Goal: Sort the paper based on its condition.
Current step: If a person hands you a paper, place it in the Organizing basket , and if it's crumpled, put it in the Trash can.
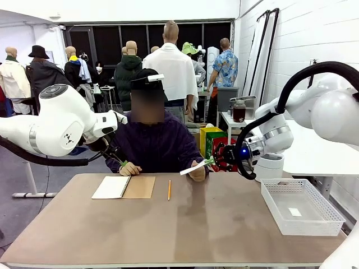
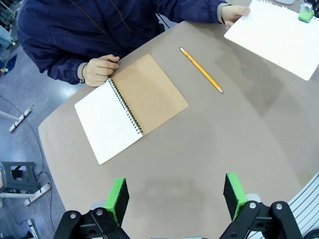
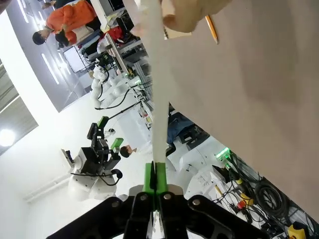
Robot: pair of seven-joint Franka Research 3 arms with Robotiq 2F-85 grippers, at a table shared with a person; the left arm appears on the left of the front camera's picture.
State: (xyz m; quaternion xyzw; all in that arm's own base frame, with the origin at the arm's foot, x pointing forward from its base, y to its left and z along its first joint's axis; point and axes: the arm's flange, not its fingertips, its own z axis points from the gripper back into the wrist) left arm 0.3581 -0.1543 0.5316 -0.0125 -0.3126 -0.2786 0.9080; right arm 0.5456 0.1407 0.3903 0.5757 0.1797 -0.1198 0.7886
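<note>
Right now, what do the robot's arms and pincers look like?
Both arms are round, glossy white: the left arm and right arm, each with a thick black cable. The left pincer and right pincer are black with bright green pads.

paper [image 2: 279, 37]: plain white, no print.
notebook [image 2: 130, 106]: brown cardboard cover, blank white page, dark spiral wire.
pencil [image 2: 201, 69]: yellow-orange, dark tip.
table [image 1: 196, 230]: matte brown-tan, no pattern.
basket [image 1: 305, 227]: white, open mesh grid.
left gripper [image 2: 176, 199]: black body, bright green pads [image 2: 118, 198].
right gripper [image 3: 155, 174]: same black and green.
left arm [image 1: 56, 120], right arm [image 1: 331, 106]: white shells, grey joint rings.
sleeve [image 2: 60, 45] of the person: dark navy.
</note>
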